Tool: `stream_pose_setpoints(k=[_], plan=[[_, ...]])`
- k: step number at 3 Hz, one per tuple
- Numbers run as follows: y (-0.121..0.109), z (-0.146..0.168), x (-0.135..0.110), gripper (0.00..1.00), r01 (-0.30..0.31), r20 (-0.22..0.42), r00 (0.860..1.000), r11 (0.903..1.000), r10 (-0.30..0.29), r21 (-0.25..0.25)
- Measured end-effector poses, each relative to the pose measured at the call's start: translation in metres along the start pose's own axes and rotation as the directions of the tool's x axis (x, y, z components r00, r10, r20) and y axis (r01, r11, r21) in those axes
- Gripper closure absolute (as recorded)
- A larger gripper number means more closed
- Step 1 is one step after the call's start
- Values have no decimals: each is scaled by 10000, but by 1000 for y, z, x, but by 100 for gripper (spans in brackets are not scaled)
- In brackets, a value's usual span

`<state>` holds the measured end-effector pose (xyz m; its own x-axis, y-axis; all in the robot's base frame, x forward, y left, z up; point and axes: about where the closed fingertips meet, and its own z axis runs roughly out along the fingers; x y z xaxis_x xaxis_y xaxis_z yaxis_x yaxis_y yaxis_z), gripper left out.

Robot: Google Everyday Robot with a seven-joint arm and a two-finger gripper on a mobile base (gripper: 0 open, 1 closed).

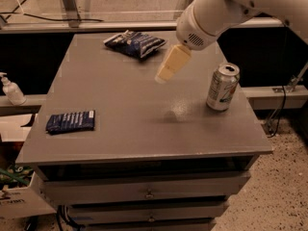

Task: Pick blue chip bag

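The blue chip bag [134,44] is a puffy, crumpled dark blue foil bag with white print, lying at the far middle of the grey table [125,124]. My gripper [172,64] hangs from the white arm [216,11] above the table's middle, to the right of and nearer than the bag, apart from it. It holds nothing that I can see.
A flat rectangular dark blue packet [70,121] lies near the table's left front edge. A silver soda can [222,87] stands upright at the right side. A white pump bottle [11,90] stands on a ledge left of the table. Drawers sit below the tabletop.
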<state>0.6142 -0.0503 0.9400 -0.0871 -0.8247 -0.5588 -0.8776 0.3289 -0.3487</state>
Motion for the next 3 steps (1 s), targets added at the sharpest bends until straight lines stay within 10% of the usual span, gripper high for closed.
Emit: stream_pose_setpoints(k=[3], plan=[[-58,89,-7,0,-1029,431,9941,9910,995,856]])
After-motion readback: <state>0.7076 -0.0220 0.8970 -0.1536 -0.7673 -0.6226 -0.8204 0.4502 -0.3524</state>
